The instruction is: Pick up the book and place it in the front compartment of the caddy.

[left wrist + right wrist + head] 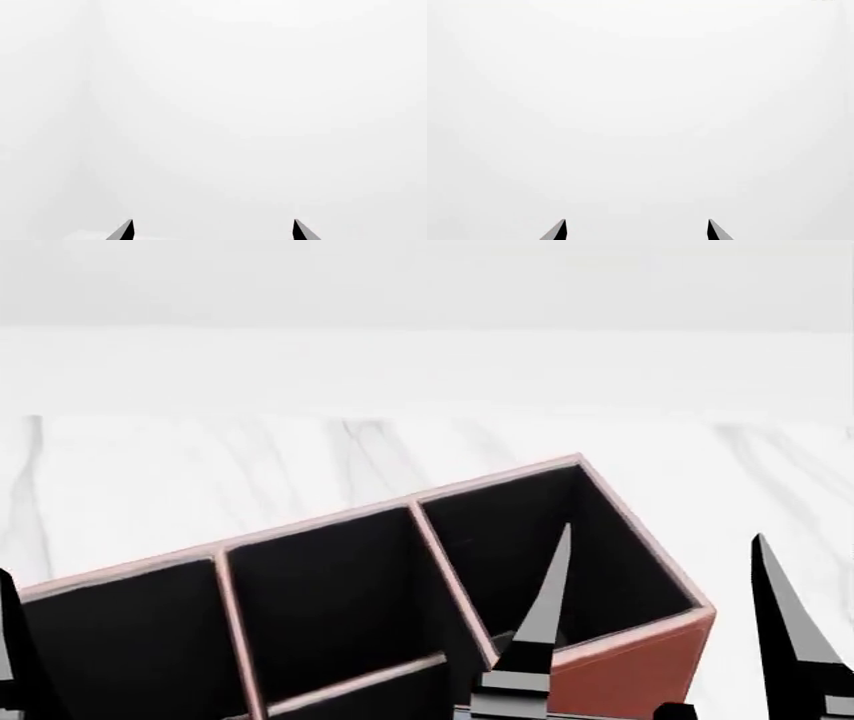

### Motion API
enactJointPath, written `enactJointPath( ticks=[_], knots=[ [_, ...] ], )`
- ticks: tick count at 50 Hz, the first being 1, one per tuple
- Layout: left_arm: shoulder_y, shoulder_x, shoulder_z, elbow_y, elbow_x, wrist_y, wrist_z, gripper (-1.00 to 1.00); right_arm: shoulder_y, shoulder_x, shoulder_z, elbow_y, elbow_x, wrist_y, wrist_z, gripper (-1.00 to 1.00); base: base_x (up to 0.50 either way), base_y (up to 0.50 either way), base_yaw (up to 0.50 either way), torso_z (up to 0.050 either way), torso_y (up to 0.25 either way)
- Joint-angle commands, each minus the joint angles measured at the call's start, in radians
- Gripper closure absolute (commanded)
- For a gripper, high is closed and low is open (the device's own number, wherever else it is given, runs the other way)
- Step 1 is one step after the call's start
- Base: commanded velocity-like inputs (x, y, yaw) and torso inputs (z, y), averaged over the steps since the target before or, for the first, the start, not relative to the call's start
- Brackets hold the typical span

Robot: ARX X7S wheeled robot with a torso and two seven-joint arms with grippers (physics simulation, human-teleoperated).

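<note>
The caddy [630, 672] is a reddish-brown box with a black-lined inside and thin dividers. It lies at an angle low in the head view, on the white marble table [160, 480]. The book is out of view. My right gripper [663, 536] is open and empty, raised in front of the caddy's right end; one finger overlaps its right compartment. In the right wrist view the right gripper [636, 224] shows only two spread tips against blank white. My left gripper [213, 224] is open and empty too, facing blank white. One left finger [11, 650] shows at the head view's left edge.
The marble table runs back to a plain white wall [427, 280]. Nothing else stands in view on it. Both wrist views show only featureless white beyond the fingertips.
</note>
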Motion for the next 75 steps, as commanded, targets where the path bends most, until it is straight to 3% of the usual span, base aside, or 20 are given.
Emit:
enactJointPath(
  ticks=[1, 40, 45, 47, 51, 54, 55, 56, 57, 58, 61, 64, 66, 70, 75],
  knots=[
    [-0.004, 0.011, -0.019, 0.008, 0.000, 0.002, 0.027, -1.00, -0.011, -0.021, 0.040, -0.006, 0.024, -0.039, -0.034, -1.00, 0.00, 0.00, 0.00, 0.050, 0.000],
    [-0.002, -0.013, -0.003, -0.011, -0.032, 0.032, 0.009, -1.00, -0.001, 0.007, 0.015, -0.008, 0.042, -0.028, 0.000, -1.00, 0.00, 0.00, 0.00, 0.050, 0.000],
    [-0.011, -0.001, -0.037, -0.006, -0.076, -0.023, -0.025, -1.00, -0.011, 0.012, 0.018, 0.011, 0.040, -0.052, 0.000, -1.00, 0.00, 0.00, 0.00, 0.040, 0.000],
    [0.011, 0.005, -0.066, -0.010, -0.166, 0.017, 0.021, -1.00, -0.006, 0.013, 0.014, 0.006, 0.041, -0.040, 0.004, -1.00, 0.00, 0.00, 0.00, 0.000, 0.000],
    [0.034, -0.017, -0.043, 0.019, -0.195, 0.069, 0.076, -1.00, -0.004, 0.019, 0.020, -0.003, 0.049, -0.032, 0.010, -1.00, 0.00, 0.00, 0.00, 0.000, 0.000],
    [-0.003, -0.031, -0.055, 0.063, -0.230, -0.001, 0.041, -1.00, -0.007, 0.023, 0.035, -0.013, 0.059, -0.028, 0.013, -1.00, 0.00, 0.00, 0.00, 0.000, 0.000],
    [-0.026, -0.072, -0.018, 0.075, -0.205, -0.020, 0.024, -1.00, -0.007, 0.024, 0.038, -0.016, 0.061, -0.028, 0.014, -1.00, 0.00, 0.00, 0.00, 0.000, 0.000],
    [-0.062, -0.167, 0.074, 0.076, -0.169, -0.013, -0.039, -1.00, -0.005, 0.025, 0.040, -0.023, 0.065, -0.022, 0.016, -1.00, 0.00, 0.00, 0.00, 0.000, 0.000],
    [-0.101, -0.251, 0.129, 0.076, -0.235, 0.004, -0.118, -1.00, -0.005, 0.026, 0.043, -0.025, 0.068, -0.023, 0.017, -1.00, 0.00, 0.00, 0.00, 0.000, 0.000],
    [-0.104, -0.280, 0.154, 0.076, -0.328, 0.085, -0.191, -1.00, -0.002, 0.028, 0.045, -0.032, 0.072, -0.016, 0.019, -1.00, 0.00, 0.00, 0.00, 0.000, 0.000],
    [-0.233, -0.439, 0.325, 0.076, -0.354, 0.066, -0.313, -1.00, -0.001, 0.032, 0.051, -0.038, 0.083, -0.013, 0.024, -1.00, 0.00, 0.00, 0.00, 0.000, 0.000],
    [-0.309, -0.490, 0.421, 0.075, -0.396, 0.045, -0.346, -1.00, -0.004, 0.038, 0.060, -0.043, 0.093, -0.014, 0.030, -1.00, 0.00, 0.00, 0.00, 0.000, 0.000],
    [-0.461, -0.559, 0.545, 0.076, -0.524, 0.021, -0.428, -1.00, -0.002, 0.041, 0.061, -0.048, 0.098, -0.011, 0.037, -1.00, 0.00, 0.00, 0.00, 0.000, 0.000],
    [-0.522, -0.567, 0.647, 0.066, -0.593, -0.002, -0.386, -1.00, -0.002, 0.051, 0.058, -0.049, 0.107, -0.012, 0.049, -1.00, 0.00, 0.00, 0.00, 0.000, 0.000],
    [-0.570, -0.555, 0.694, 0.064, -0.642, -0.053, -0.361, -1.00, -0.004, 0.064, 0.054, -0.047, 0.117, -0.020, 0.063, -1.00, 0.00, 0.00, 0.00, 0.000, 0.000]
  ],
)
